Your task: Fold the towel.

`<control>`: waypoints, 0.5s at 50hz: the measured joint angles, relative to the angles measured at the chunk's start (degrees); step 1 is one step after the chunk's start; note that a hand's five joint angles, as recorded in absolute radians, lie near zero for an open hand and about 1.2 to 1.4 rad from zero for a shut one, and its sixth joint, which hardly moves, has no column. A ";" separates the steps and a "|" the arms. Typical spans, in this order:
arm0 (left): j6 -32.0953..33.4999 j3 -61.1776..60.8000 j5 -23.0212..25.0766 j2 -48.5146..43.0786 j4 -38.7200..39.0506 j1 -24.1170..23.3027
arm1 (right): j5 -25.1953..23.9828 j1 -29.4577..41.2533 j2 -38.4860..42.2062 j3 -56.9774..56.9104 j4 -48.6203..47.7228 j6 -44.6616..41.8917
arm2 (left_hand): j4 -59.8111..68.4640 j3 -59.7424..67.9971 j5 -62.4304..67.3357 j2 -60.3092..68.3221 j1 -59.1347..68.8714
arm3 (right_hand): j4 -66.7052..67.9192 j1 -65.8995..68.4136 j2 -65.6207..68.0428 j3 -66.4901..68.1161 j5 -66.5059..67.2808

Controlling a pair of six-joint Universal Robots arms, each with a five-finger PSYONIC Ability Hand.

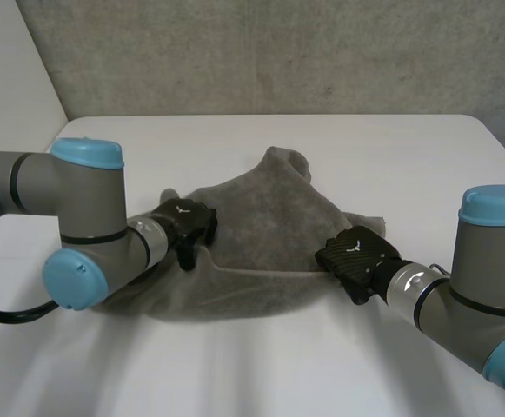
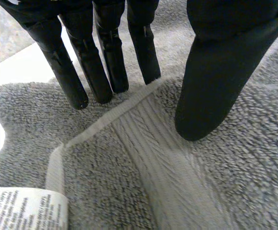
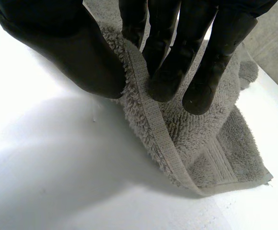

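The left hand (image 1: pixel 187 224) stands on the grey towel (image 1: pixel 261 226) at its 9 o'clock end, fingers and thumb apart either side of the hem band (image 2: pixel 148 143), gripping nothing. A white care label (image 2: pixel 24 208) lies nearby, print unreadable. The towel's long axis runs 9 to 3 across the counter (image 1: pixel 391 156). The right hand (image 1: pixel 356 256) pinches the 3 o'clock edge, thumb against fingers (image 3: pixel 167 72)

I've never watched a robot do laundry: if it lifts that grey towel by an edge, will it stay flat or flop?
Probably flop: the towel lies rumpled, and its hem bends up where the right hand pinches it. Its looped pile looks rough, so it likely won't slip out.
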 measured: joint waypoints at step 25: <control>2.15 -3.30 -1.21 1.03 0.05 -0.41 | 0.31 -0.30 0.06 -0.04 -0.57 0.05 | 25.59 25.25 23.96 25.40 23.70 | 0.00 0.00 0.00 0.07 0.00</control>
